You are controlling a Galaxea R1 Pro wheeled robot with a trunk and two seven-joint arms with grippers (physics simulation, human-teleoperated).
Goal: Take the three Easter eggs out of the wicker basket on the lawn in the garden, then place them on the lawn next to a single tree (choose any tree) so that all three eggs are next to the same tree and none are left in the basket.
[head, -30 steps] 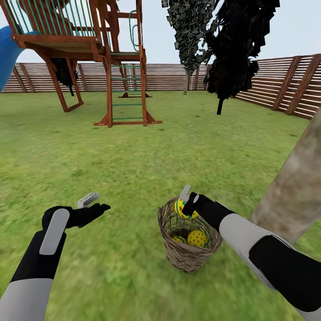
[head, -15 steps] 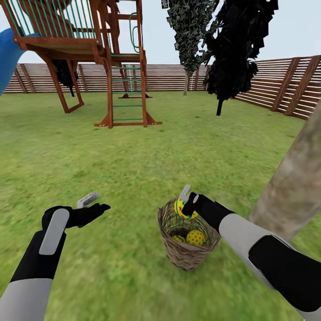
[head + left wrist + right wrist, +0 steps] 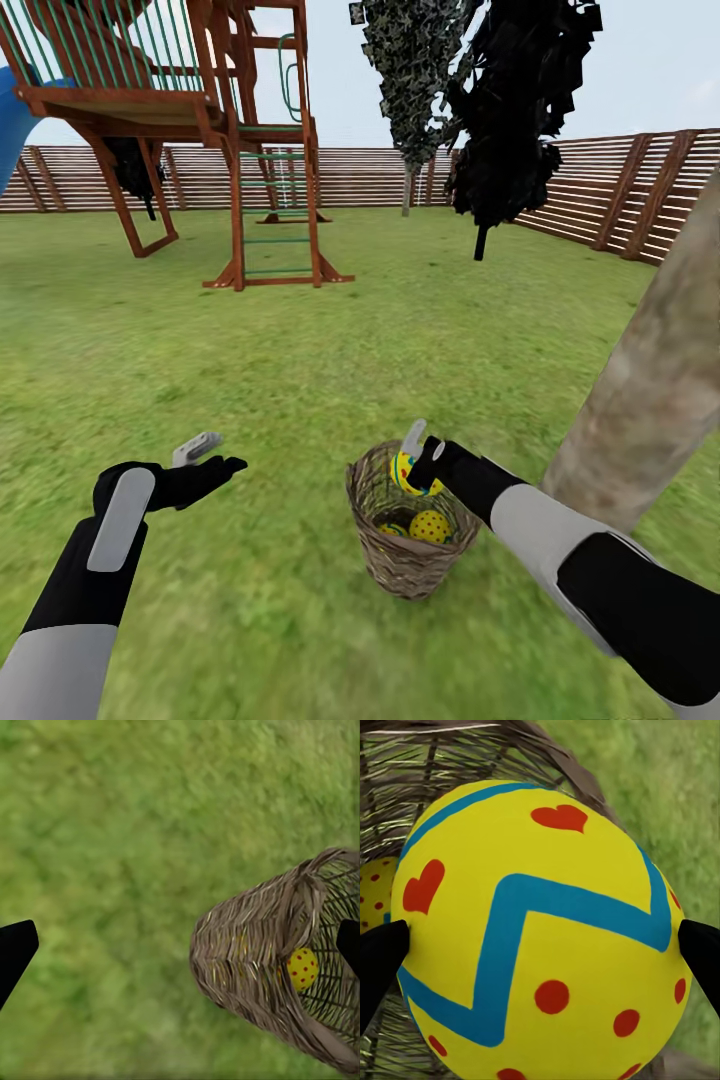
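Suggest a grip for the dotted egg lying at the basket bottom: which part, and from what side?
Take that egg across its rounded middle, coming straight down through the open top of the wicker basket; the tall woven wall blocks any sideways approach. The right gripper is shut on another egg at the rim, and the open left gripper hangs over the lawn, so the left one looks free for it.

Wicker basket (image 3: 405, 535) lower centre on lawn (image 3: 300, 370), two Easter eggs (image 3: 430, 526) inside. Right gripper (image 3: 418, 450) at basket rim, closed on third egg (image 3: 407, 472). Left gripper (image 3: 205, 452) lower left, above grass, fingers apart, empty. Thick tree trunk (image 3: 645, 400) right edge. Wooden play tower (image 3: 190, 110) upper left; slatted fence (image 3: 620, 190) behind.
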